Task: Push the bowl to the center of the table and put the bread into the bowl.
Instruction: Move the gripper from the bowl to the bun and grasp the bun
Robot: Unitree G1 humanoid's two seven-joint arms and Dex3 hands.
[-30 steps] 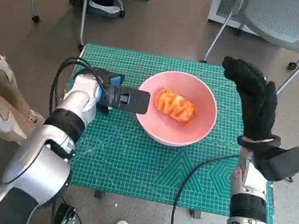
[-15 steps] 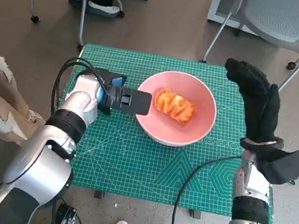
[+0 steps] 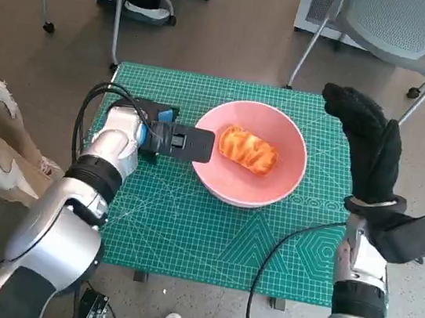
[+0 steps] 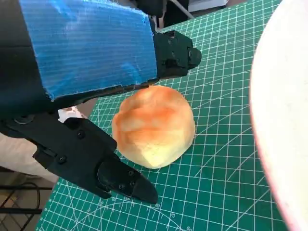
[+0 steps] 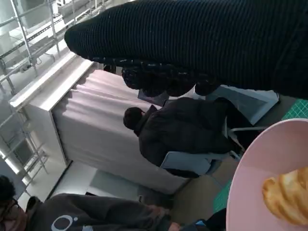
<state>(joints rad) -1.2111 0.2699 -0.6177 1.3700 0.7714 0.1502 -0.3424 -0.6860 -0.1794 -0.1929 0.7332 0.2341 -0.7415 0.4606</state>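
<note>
Bread: two pieces (image 3: 250, 149) (image 4: 154, 126); one bowl (image 3: 294, 170).

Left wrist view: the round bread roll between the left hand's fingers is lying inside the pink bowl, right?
Not quite. The left wrist view shows the bread roll lying on the green mat, beside the pink bowl, not inside it. It does sit between the fingers of the left hand.

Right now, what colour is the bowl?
Pink, the bowl shows best in the head view.
</note>
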